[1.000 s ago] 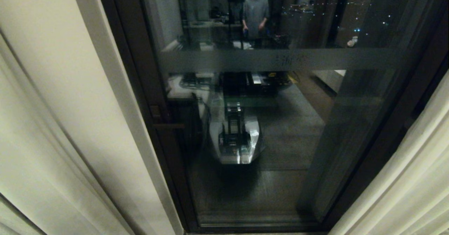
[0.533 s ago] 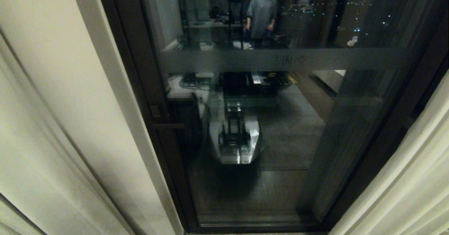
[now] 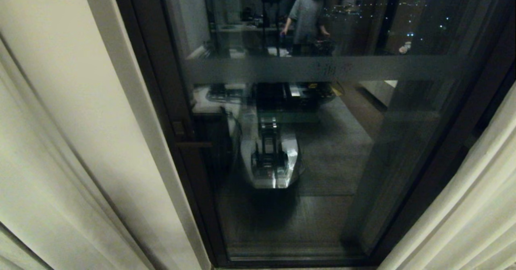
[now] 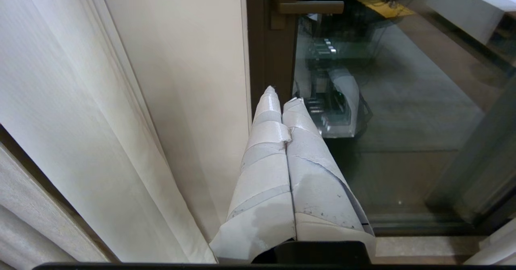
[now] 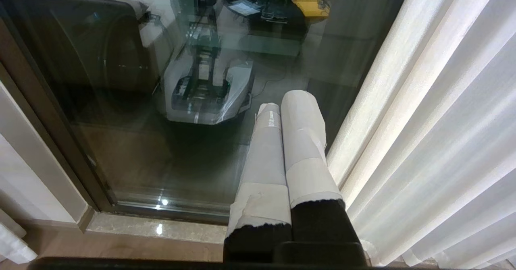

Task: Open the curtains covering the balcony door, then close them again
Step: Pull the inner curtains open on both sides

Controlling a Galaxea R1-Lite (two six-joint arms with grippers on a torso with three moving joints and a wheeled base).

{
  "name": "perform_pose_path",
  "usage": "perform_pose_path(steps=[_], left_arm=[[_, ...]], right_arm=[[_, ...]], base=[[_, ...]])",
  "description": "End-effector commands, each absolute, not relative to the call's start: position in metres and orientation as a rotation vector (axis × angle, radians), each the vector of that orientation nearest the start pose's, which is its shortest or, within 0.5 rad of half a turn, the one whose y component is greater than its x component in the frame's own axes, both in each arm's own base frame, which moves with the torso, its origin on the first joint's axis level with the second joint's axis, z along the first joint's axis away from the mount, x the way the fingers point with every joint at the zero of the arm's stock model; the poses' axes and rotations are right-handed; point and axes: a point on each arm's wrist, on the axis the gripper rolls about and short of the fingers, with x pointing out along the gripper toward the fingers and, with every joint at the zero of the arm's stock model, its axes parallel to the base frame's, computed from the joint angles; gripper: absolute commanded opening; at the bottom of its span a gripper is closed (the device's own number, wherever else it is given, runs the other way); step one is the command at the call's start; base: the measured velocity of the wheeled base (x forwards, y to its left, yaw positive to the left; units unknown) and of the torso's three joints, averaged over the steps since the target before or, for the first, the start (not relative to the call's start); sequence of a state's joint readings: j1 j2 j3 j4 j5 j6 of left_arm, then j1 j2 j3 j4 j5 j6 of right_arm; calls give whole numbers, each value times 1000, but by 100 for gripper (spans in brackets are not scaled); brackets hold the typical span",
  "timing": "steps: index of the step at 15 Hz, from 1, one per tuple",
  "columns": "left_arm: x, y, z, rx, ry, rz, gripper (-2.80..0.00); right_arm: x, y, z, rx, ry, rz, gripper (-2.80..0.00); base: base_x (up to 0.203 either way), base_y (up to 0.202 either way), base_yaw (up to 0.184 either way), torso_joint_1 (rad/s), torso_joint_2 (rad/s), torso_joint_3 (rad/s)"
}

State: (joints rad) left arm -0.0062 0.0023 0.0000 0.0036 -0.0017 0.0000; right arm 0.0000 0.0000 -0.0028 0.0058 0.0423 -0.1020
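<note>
Before the balcony door [image 3: 306,149], both grippers, left gripper [image 4: 282,94] and right gripper [image 5: 288,102], hang closed.

Cream pleated curtains [image 3: 463,205] parted to either side of the dark-framed balcony door [image 3: 306,141] (glass bare).

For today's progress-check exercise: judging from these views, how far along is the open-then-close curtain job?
Done: the curtains stand parted, the left panel and right panel drawn to either side, baring the balcony door glass. In hand: nothing; the left gripper and right gripper are shut and hold no fabric, each hanging beside its own panel. Left: drawing both panels back across the glass.
</note>
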Motion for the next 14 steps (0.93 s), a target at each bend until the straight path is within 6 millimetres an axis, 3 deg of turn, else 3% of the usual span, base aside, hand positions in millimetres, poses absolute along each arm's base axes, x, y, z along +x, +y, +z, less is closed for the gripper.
perform_pose_path(steps=[1,10,14], left_arm=[[-23,0,75,0,5,-8,-280],[-23,0,75,-1,5,-8,-280],[-23,0,75,-1,3,-8,-280]], right_arm=[[-23,1,75,-103,4,43,-280],[-23,1,76,-103,2,43,-280],[-23,1,76,-103,2,43,-280]], base=[[0,0,0,0,0,0],[0,0,0,0,0,0],[1,-137,3,4,4,2]])
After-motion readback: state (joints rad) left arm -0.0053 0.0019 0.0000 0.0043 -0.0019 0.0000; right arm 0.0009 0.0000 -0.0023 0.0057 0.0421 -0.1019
